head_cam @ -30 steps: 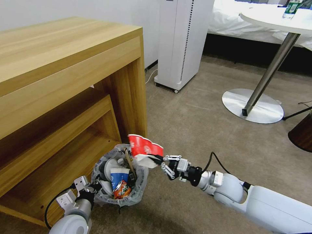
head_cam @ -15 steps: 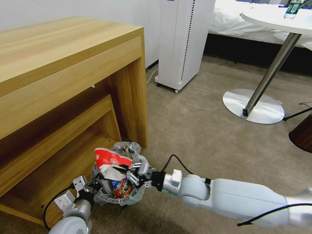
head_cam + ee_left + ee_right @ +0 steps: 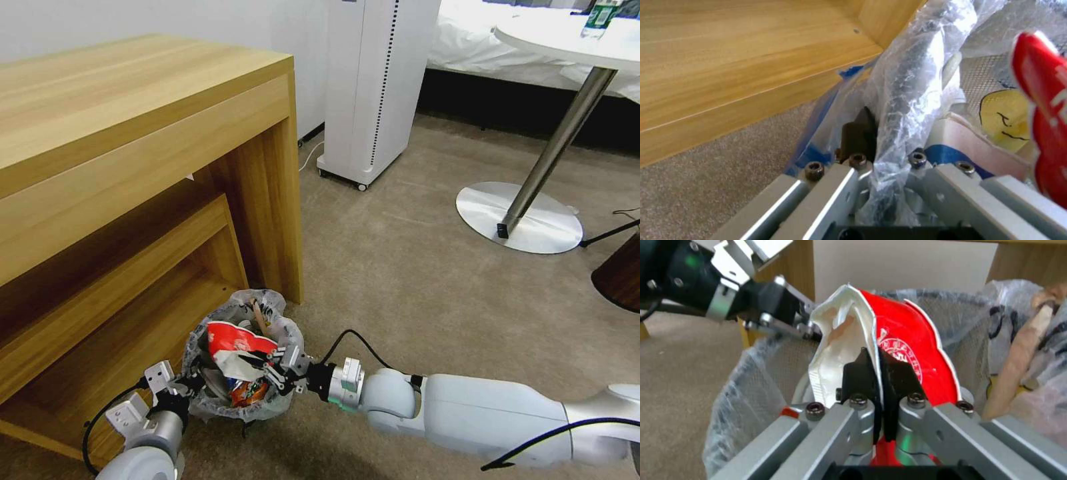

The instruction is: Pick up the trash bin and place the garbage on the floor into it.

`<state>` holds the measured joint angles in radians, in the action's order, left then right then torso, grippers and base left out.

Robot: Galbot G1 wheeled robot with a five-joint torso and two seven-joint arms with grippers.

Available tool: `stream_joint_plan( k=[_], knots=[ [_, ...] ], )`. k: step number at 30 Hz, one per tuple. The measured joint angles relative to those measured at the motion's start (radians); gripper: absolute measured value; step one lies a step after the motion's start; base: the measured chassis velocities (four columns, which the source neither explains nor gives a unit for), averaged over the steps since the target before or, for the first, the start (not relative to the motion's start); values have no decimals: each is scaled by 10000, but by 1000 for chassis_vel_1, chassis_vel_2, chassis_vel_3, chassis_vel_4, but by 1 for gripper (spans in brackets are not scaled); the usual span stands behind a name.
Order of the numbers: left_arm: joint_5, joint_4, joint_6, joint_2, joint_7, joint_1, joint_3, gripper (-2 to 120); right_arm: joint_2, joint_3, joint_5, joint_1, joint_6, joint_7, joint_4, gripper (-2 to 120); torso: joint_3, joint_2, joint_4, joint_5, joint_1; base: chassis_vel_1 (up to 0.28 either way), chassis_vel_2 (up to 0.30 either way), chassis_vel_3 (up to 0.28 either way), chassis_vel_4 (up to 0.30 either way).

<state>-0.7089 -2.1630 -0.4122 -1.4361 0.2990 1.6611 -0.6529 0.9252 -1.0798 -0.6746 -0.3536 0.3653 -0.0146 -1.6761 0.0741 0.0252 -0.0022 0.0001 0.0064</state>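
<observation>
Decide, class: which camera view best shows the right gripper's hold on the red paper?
The right wrist view: the right gripper pinches the red paper edge up close. The head view shows it small over the trash bin; the left wrist view catches a red sliver.

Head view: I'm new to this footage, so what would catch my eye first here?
The bright red paper, pinched in the right gripper just over the full, bag-lined bin, stands out first. The left gripper clamps the bin's rim on the side nearest the robot. The bin sits on tan carpet at the corner of a big wooden desk.
</observation>
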Motion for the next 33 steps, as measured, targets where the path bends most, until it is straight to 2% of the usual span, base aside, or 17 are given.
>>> stream_joint_plan(
  k=[4, 5, 8, 9, 10, 12, 14, 16, 18, 19, 21, 24, 26, 27, 30, 31, 33],
  knots=[
    [31, 27, 46, -10, -45, 48, 3, 0, 46, 80, 58, -59, 1, -32, 90, 13, 0, 0, 0, 0, 0, 0, 0, 0, 0],
    [31, 27, 46, -10, -45, 48, 3, 0, 46, 80, 58, -59, 1, -32, 90, 13, 0, 0, 0, 0, 0, 0, 0, 0, 0],
    [48, 45, 64, -8, -85, 73, 4, 0, 58, 177, 62, -53, 0, -28, 21, 25, 0, 0, 1, -1, 0, 0, 0, 0, 0],
    [48, 45, 64, -8, -85, 73, 4, 0, 58, 177, 62, -53, 0, -28, 21, 25, 0, 0, 1, -1, 0, 0, 0, 0, 0],
    [52, 46, 70, -9, -93, 80, 4, 0, 58, 222, 83, -52, 0, -25, -2, 34, 0, 0, 1, 0, 0, 0, 0, 0, 0],
    [60, 46, 77, -9, -101, 90, 7, 0, 40, 255, 85, -52, 1, -16, -42, 37, 0, 0, 1, 0, 0, 0, 0, 0, 0],
    [67, 38, 80, -4, -105, 110, 7, 0, -39, 344, 89, -91, 14, -10, -185, 49, 0, 0, 1, 0, 0, 0, 0, 0, 0],
    [68, 28, 80, 1, -106, 111, 4, 0, -76, 425, 152, -142, 38, -7, -257, 52, 0, 0, 1, 0, 0, 0, 0, 0, 0],
    [75, 16, 80, -2, -111, 112, 3, 0, -160, 817, 280, -371, 149, 13, -495, 64, 0, 0, 1, 0, 0, 0, 0, 0, 0],
    [75, 16, 80, -2, -111, 112, 3, 0, -160, 817, 280, -371, 149, 13, -495, 64, 0, 0, 1, 0, 0, 0, 0, 0, 0],
    [111, 16, 81, -8, -111, 129, 12, 0, -258, 1544, 286, -724, 163, 13, -851, 74, 0, 0, 1, 1, 0, 0, 0, 0, 0],
    [121, 15, 81, 2, -112, 152, 4, 0, -411, 2361, 186, -1038, 100, -51, -1296, 80, -1, 0, 2, 1, 0, 0, 0, 0, 0],
    [123, -30, 81, 34, -112, 186, -27, 0, -718, 3667, -172, -1578, -87, -281, -1925, 92, 0, 0, 3, 1, 0, 0, 0, 0, 0],
    [123, -30, 81, 34, -112, 186, -27, 0, -718, 3667, -172, -1578, -87, -281, -1925, 92, 0, 0, 3, 1, 0, 0, 0, 0, 0],
    [127, -70, 81, 92, -112, 291, -70, 0, -1465, 5457, -756, -2468, -400, -674, -2766, 100, -1, 1, -1, 1, 0, 0, 0, 0, 0],
    [127, -70, 81, 92, -112, 291, -70, 0, -1465, 5457, -756, -2468, -400, -674, -2766, 100, -1, 1, -1, 1, 0, 0, 0, 0, 0],
    [152, -89, 88, 148, -123, 397, -76, 0, -2191, 6603, -1396, -3252, -927, -1412, -3433, 100, 0, 0, 0, 3, 0, 0, 0, 0, 0]
  ],
)
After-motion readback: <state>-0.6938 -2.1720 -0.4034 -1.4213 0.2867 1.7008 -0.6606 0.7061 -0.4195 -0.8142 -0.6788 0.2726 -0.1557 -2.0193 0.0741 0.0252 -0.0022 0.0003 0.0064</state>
